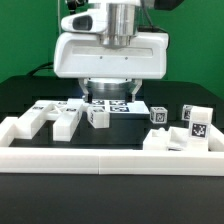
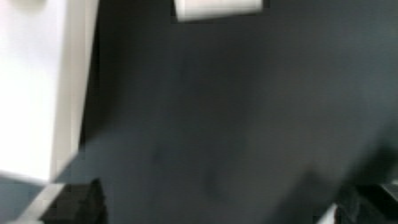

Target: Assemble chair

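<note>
1. The chair is not built yet. I think the job is just at the start, because the chair parts [image 1: 52,118] lie loose on the black counter [image 1: 20,95] and none look stuck together.
2. A bunch of long parts lies at the exterior view's left of the marker board [image 1: 112,101], close to each other.
3. A small block [image 1: 97,116] sits just in front of the marker board, near its corner at the exterior view's left.
4. At the exterior view's right of the marker board there is a little cube [image 1: 158,115]. A bigger tagged block [image 1: 196,123] sits farther out that way. A flat piece [image 1: 165,140] lies nearer the front.
5. The arm [image 1: 110,50] hangs above bare counter near the marker board. In the wrist view the fingers [image 2: 75,203] are wide apart, with only bare counter between them. They hold nothing.
6. All the work is left to do: pick up a part, bring it to another one and join them, again and again.
7. A low white wall [image 1: 110,165] runs around the front of the marker board and the parts. The flat piece lies right by it, so I think that one may be hard to grab.
8. The parts on the exterior view's left of the marker board are crowded, so the fingers could bump one part while reaching for the next.
9. The wrist view shows a white piece [image 2: 217,8] at its edge. It is too blurry to tell which part it is.
</note>
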